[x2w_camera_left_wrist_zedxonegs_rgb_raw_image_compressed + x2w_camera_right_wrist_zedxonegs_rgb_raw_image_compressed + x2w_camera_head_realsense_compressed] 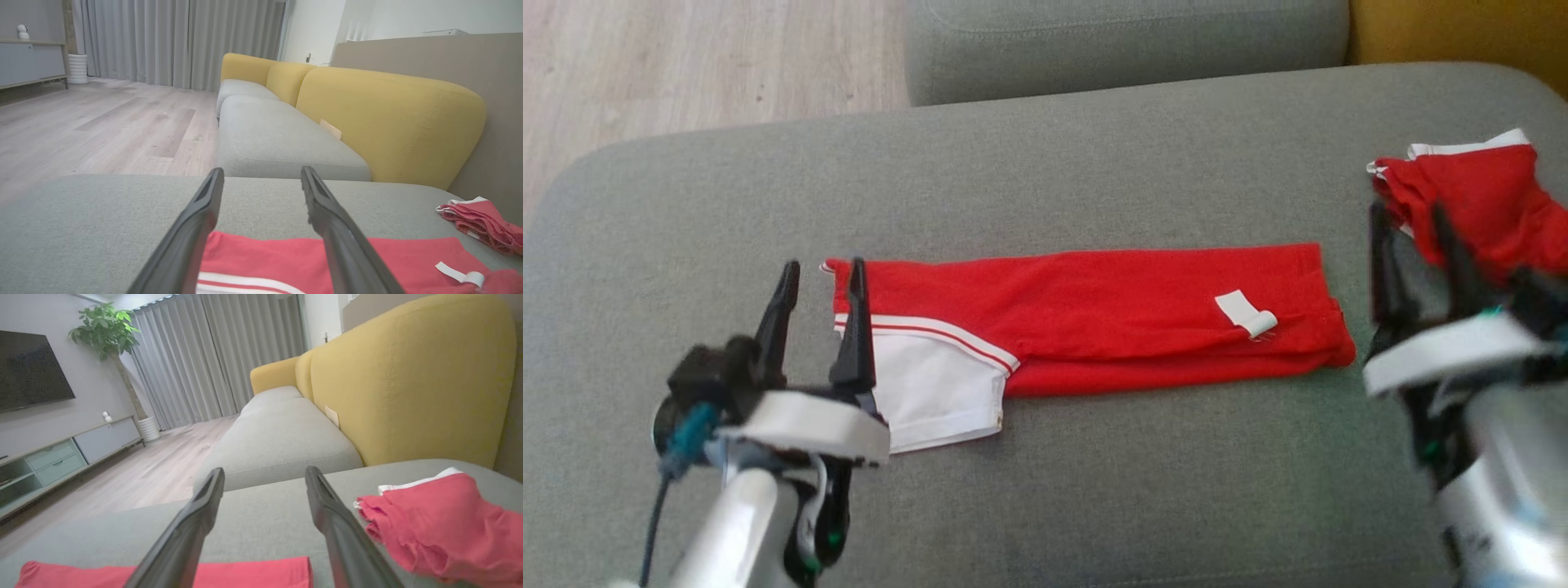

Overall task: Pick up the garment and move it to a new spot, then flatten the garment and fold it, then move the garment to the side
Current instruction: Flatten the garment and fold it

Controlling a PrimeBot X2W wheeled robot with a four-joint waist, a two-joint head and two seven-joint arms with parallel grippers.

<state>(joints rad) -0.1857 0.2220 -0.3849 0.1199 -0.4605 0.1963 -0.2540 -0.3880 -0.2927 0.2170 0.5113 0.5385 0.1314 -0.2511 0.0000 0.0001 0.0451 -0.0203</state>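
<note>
Folded red garment (1094, 318) lies as a long strip, left to right, one gripper at each end.

Head view: strip flat on the grey seat cushion (1045, 163), white panel at its left end, white tag (1245, 314) near its right end. Left gripper (821, 273) is over the left end, fingers apart and empty. Right gripper (1409, 216) stands just off the right end, fingers apart and empty, between the strip and a second, crumpled red garment (1478, 196) at far right. Left wrist view: the strip's left end sits under and between the spread fingers, so the left arm is nearer. Right wrist view: the strip's right end lies low and left of the fingers, the crumpled piece to the right. Judgement: a sideways carry turns on gripping both ends along that axis.
</note>
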